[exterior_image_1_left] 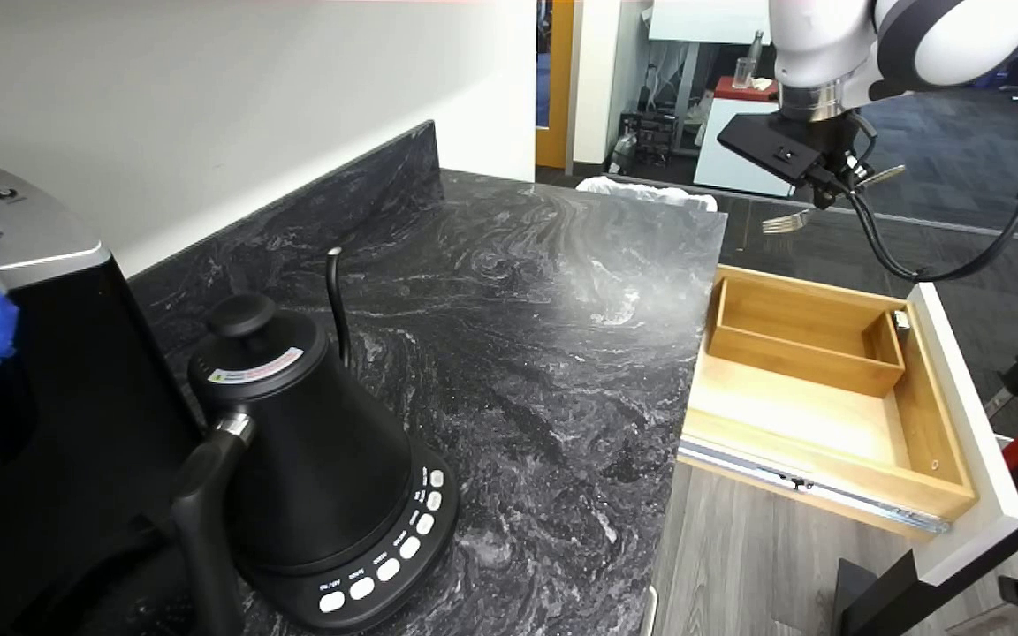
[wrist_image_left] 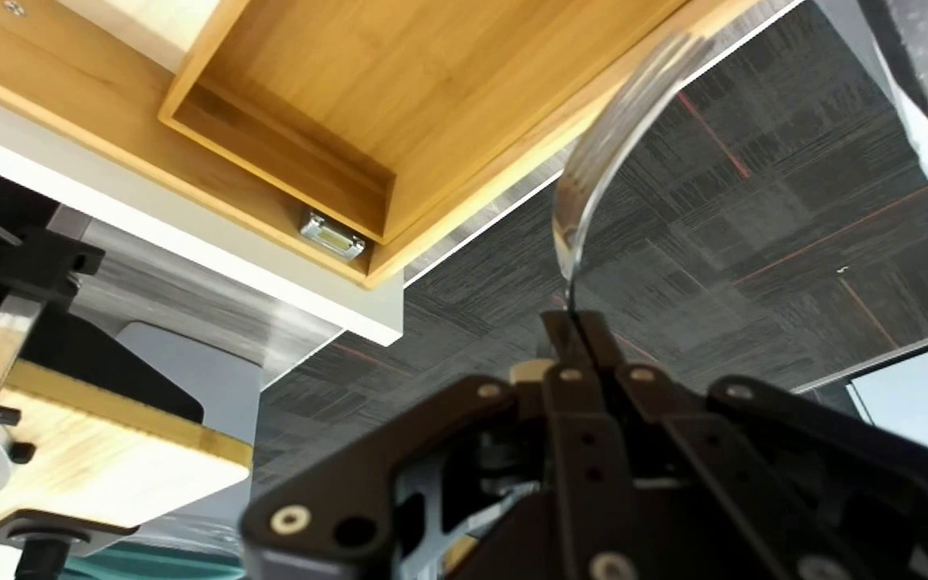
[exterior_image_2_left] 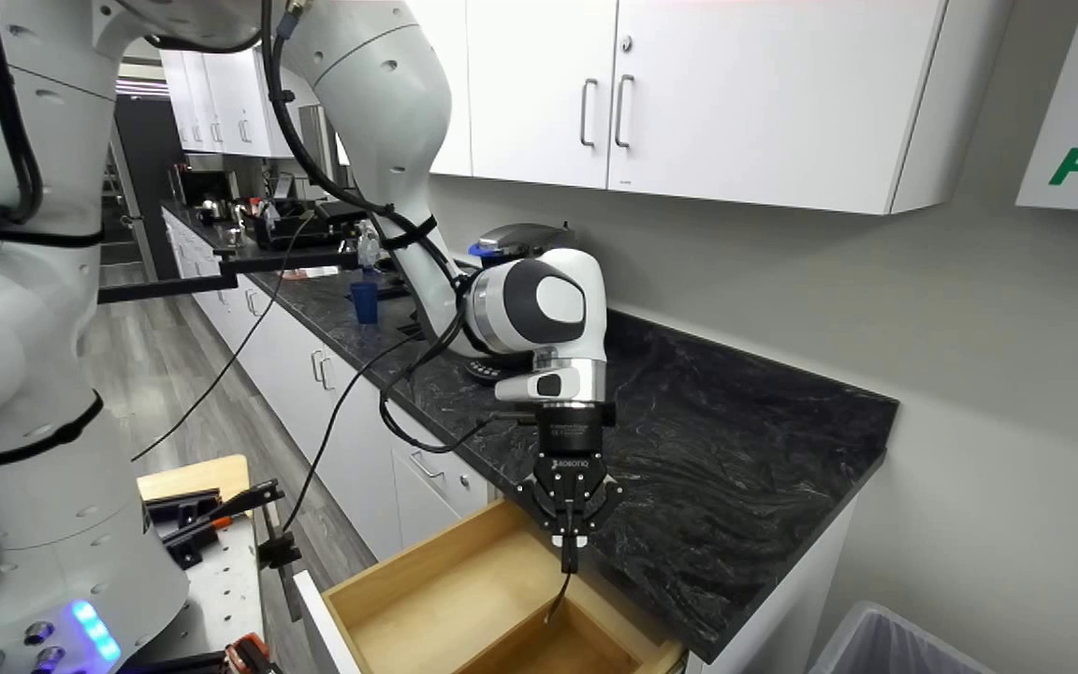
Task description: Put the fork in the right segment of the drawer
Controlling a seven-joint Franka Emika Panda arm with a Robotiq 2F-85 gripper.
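My gripper (exterior_image_1_left: 827, 196) is shut on the fork, a slim silvery utensil. In an exterior view the fork's tines (exterior_image_1_left: 786, 223) point one way and its handle sticks out on the far side of the fingers. In the wrist view the fork (wrist_image_left: 577, 201) rises from between the fingertips (wrist_image_left: 579, 318); its handle is hidden there. The open light-wood drawer (exterior_image_1_left: 801, 402) lies below, with a smaller walled compartment (exterior_image_1_left: 805, 322) on one side. In an exterior view the gripper (exterior_image_2_left: 569, 562) holds the fork (exterior_image_2_left: 558, 599) over that compartment in the picture; its height above is unclear.
The dark stone countertop (exterior_image_1_left: 509, 353) borders the drawer, with a black kettle (exterior_image_1_left: 315, 459) on it. A lined bin (exterior_image_2_left: 895, 646) stands past the counter's end. A white wall cabinet (exterior_image_2_left: 735, 103) hangs above. Clamps and a wooden board (wrist_image_left: 109, 451) are near the drawer front.
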